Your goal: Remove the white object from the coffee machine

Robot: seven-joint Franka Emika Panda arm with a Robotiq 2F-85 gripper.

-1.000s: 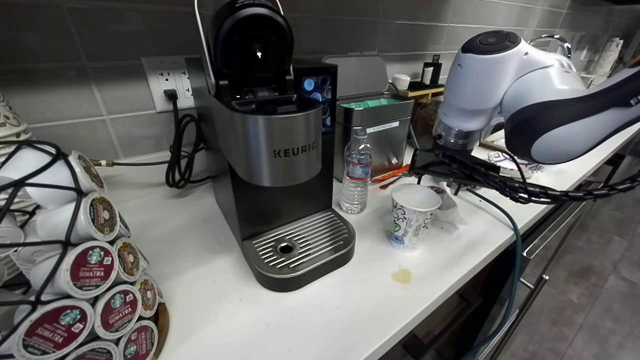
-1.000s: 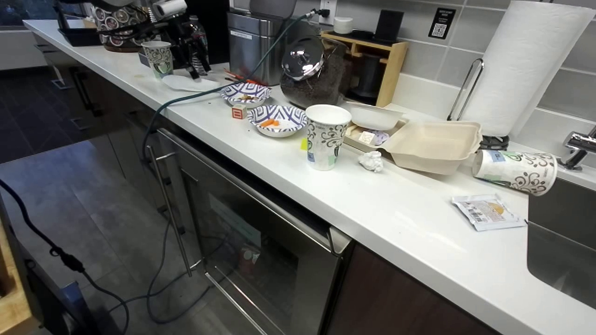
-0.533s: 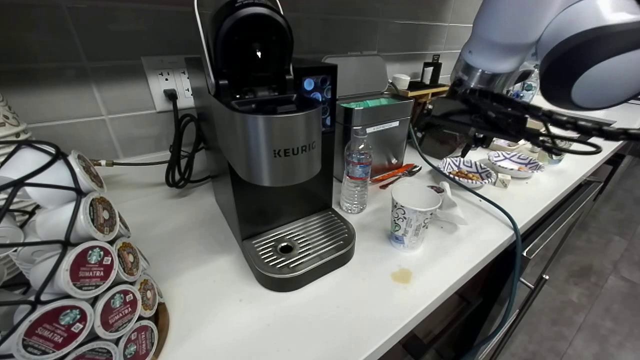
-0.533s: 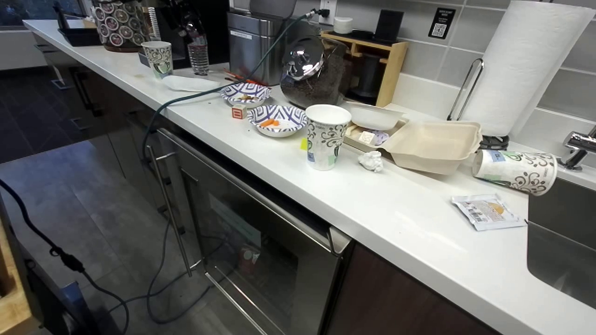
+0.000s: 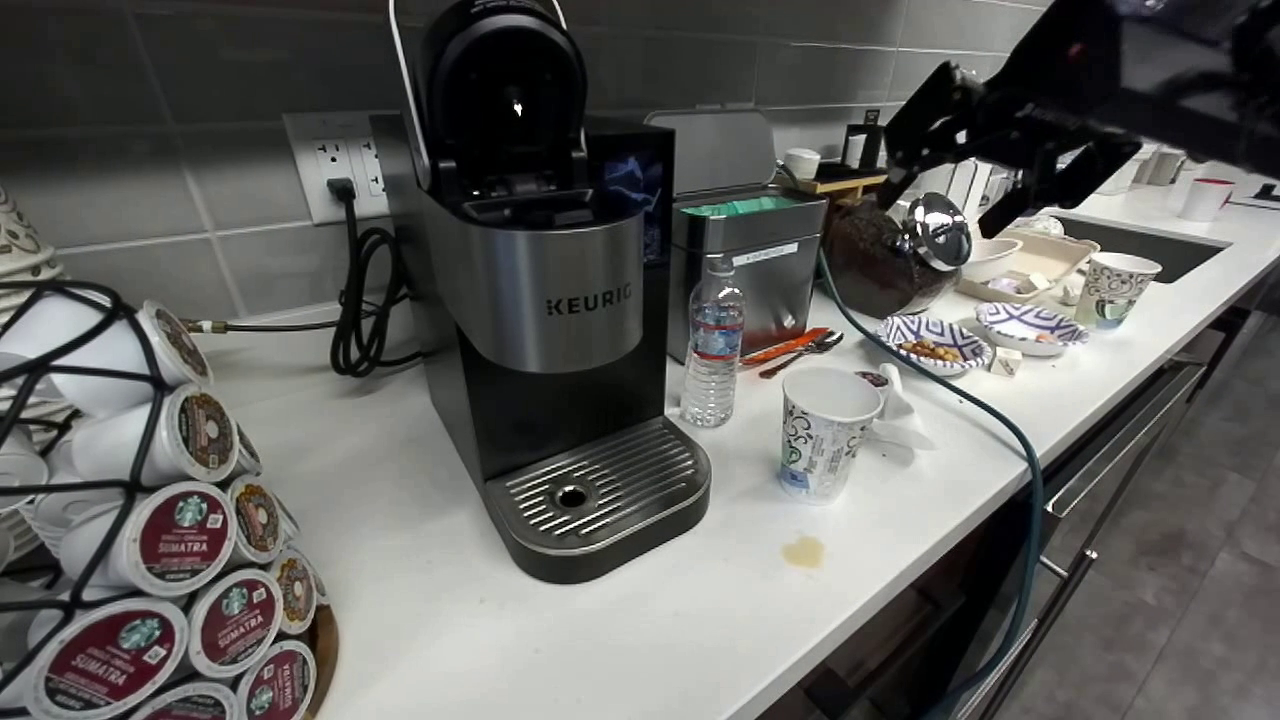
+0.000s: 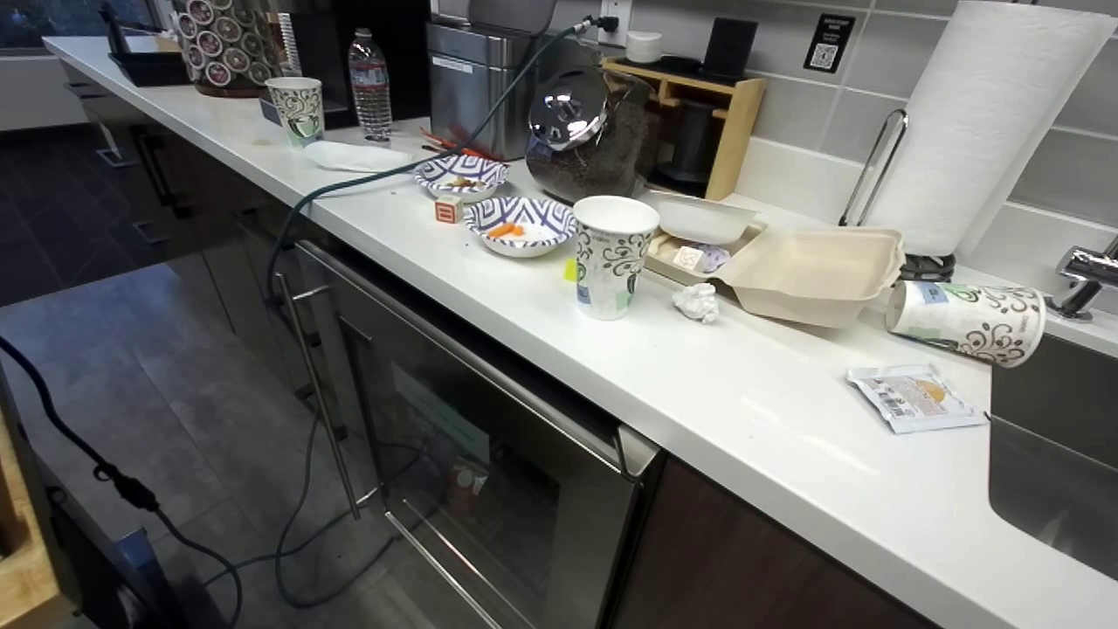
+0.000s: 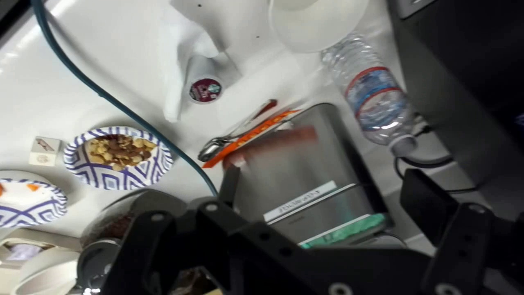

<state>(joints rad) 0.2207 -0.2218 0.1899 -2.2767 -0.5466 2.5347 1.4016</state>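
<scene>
The coffee machine (image 5: 540,300) stands on the counter with its black top lid raised. No white object shows in its open pod holder (image 5: 545,208). A white pod with a dark red lid (image 7: 203,87) lies on the counter against a crumpled white napkin (image 7: 174,61) in the wrist view. Only a small part of the pod (image 5: 872,378) shows behind the paper cup in an exterior view. My gripper (image 5: 942,210) is raised above the counter, well to the right of the machine. In the wrist view its fingers (image 7: 323,188) are wide apart with nothing between them.
A paper cup (image 5: 825,430) and a water bottle (image 5: 713,345) stand right of the machine, before a steel box (image 5: 750,265). A teal hose (image 5: 985,405) crosses the counter. Bowls (image 6: 460,175), a glass jar (image 6: 576,148) and a pod rack (image 5: 190,540) also stand there.
My gripper has risen from beside the cup and napkin and swung up and right, out of view in an exterior view. The pod stays on the counter. The machine's screen picture has changed.
</scene>
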